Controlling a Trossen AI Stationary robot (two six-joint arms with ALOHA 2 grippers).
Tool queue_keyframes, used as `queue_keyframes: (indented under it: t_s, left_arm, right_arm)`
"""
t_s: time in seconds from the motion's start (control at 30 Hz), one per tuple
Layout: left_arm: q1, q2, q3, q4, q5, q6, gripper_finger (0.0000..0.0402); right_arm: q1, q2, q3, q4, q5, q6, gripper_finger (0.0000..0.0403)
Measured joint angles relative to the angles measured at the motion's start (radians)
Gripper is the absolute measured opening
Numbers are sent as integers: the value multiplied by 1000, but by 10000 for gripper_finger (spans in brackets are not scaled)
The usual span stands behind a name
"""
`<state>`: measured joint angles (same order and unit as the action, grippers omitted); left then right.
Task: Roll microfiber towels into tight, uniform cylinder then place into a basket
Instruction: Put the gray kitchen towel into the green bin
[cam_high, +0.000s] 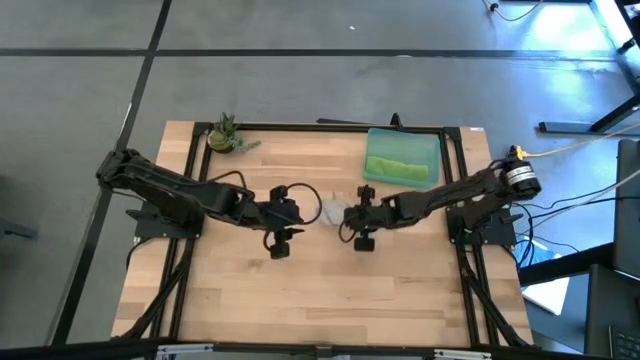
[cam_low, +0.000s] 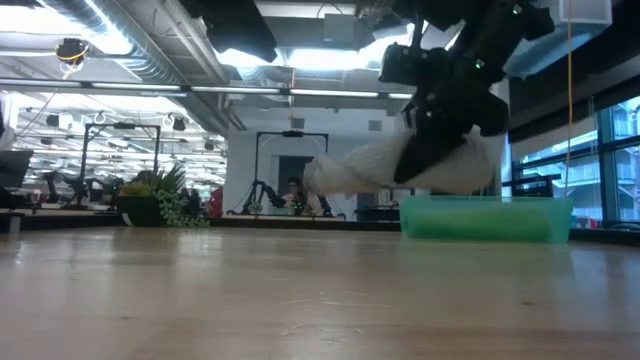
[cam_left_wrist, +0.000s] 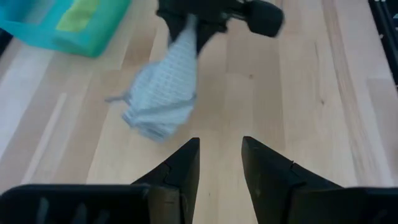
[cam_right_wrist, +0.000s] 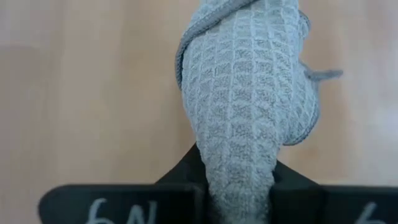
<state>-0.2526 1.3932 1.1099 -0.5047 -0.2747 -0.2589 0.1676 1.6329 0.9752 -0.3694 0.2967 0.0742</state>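
The light grey towel (cam_high: 332, 210) is rolled into a cylinder and held above the table's middle by my right gripper (cam_high: 347, 214). It also shows in the low view (cam_low: 370, 168) and the right wrist view (cam_right_wrist: 249, 81). My left gripper (cam_left_wrist: 221, 163) is open and empty, just left of the roll's free end (cam_left_wrist: 155, 121), not touching it. The lime green towel (cam_high: 400, 166) lies rolled in the teal basket (cam_high: 432, 143) at the far right. My right gripper pinches the grey roll near its middle between its two fingers (cam_right_wrist: 181, 174). It comes steeply down from the table's right side, along the roll. The roll sticks out toward the left, lifted clear of the table, its free end loose with a corner trailing.
A small potted plant (cam_high: 228, 136) stands at the far left of the table. The basket's wall (cam_low: 485, 220) is low, behind and right of the held roll. Bare wood lies toward the table's near edge (cam_high: 320, 300).
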Motion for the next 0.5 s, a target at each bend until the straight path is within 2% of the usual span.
queue_keyframes:
  t_s: [0.23,0.5]
  left_arm:
    - [1,-14,0,-33,-6,0,115]
    - [1,-14,0,-42,-13,7,115]
  right_arm:
    - [-100,-140,-8,-89,27,-127,46]
    - [-298,-352,-132,-97,29,-316,46]
